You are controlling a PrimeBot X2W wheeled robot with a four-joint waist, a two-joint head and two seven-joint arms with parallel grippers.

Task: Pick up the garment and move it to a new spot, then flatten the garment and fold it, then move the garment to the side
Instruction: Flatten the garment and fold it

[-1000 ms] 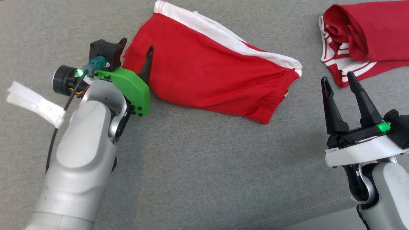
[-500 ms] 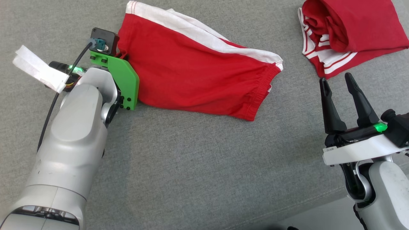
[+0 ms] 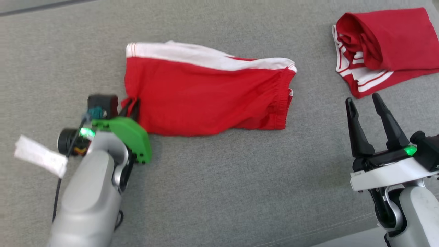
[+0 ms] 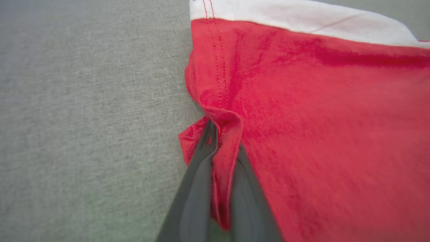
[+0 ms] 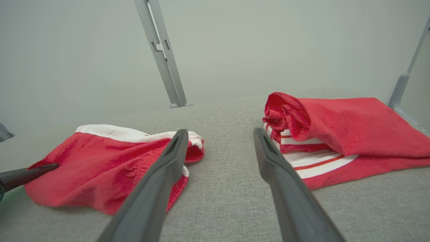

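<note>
Lying flat, red white-striped shorts (image 3: pixel 205 99), corner pinched in left hand (image 3: pixel 132 105).

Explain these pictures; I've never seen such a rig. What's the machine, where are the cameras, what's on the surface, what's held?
A two-armed wheeled robot. One picture looks down from its head; the other two come from wrist cameras looking along each gripper's fingers. On the grey fabric surface lie red shorts with a white band and, to the right, a bundled red garment with white stripes. The left gripper is shut on the shorts' left edge, pinching a fold. The right gripper is open, holding nothing.
</note>
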